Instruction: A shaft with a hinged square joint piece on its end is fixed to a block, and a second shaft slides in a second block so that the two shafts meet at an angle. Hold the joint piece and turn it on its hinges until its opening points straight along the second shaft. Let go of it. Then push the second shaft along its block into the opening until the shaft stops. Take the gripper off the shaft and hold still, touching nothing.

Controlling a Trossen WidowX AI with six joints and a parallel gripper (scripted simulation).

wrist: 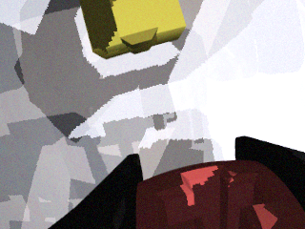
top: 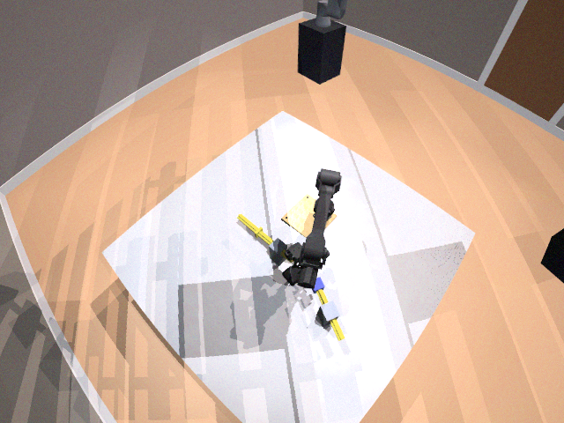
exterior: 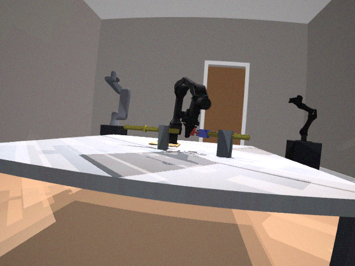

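The fixed yellow shaft (top: 337,330) (exterior: 241,136) runs through its grey block (top: 330,310) (exterior: 224,144). A blue hinge part (top: 318,285) (exterior: 203,133) sits on its inner end. My gripper (exterior: 188,132) (wrist: 189,156) is shut on the red joint piece (exterior: 192,131) (wrist: 191,202), which fills the space between the black fingers. The direction of its opening is hard to tell. The second yellow shaft (top: 249,224) (exterior: 134,127) (wrist: 148,19), with a collar, passes through the other grey block (top: 276,251) (exterior: 163,137). Its near end stands apart from the joint piece in the wrist view.
The arm's tan base plate (top: 300,211) (exterior: 153,143) lies behind the two blocks. The arm itself hides the joint in the top view. Two other arms stand on black pedestals (top: 321,49) (exterior: 303,153) off the white table (top: 218,191) (exterior: 200,180).
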